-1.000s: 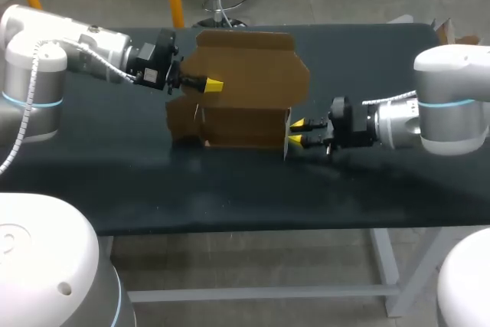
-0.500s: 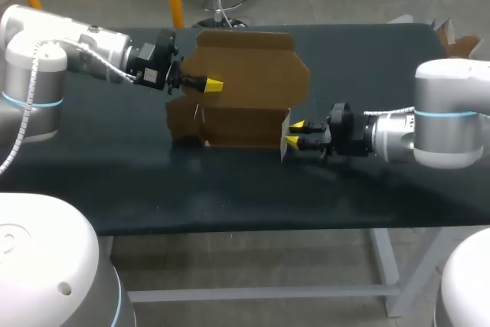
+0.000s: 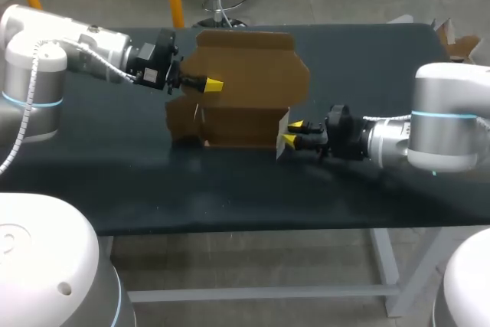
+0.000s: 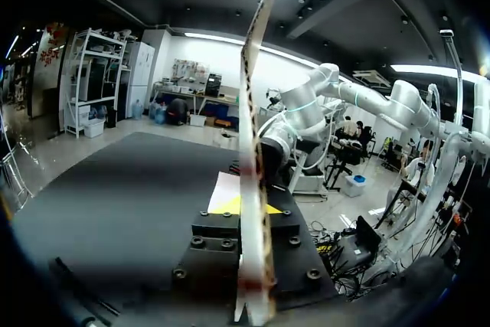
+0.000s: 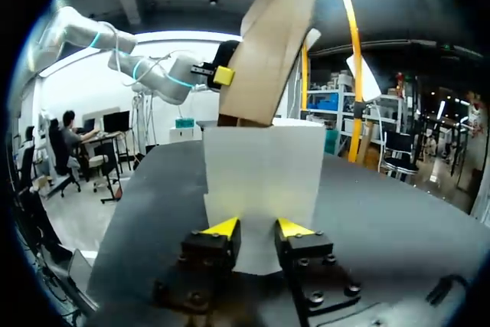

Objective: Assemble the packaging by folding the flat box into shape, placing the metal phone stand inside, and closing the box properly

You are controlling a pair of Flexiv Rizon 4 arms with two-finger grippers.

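Head view: the cardboard box (image 3: 245,89) stands in the middle of the desk (image 3: 230,189). Its white end flap (image 3: 282,143) has swung further inward than a second ago, so that end is folding shut. The right hand (image 3: 292,132), fingers slightly apart, has advanced against the flap. The left hand (image 3: 213,84) stays clamped on the upper panel.

Head view looks down from above and behind onto the table (image 3: 230,189), with the left arm (image 3: 84,47) at frame left and the right arm (image 3: 448,124) at frame right. The right wrist view faces the cardboard box (image 3: 245,67) closely; the left sees only the edge of its clamped panel. All three views share it.
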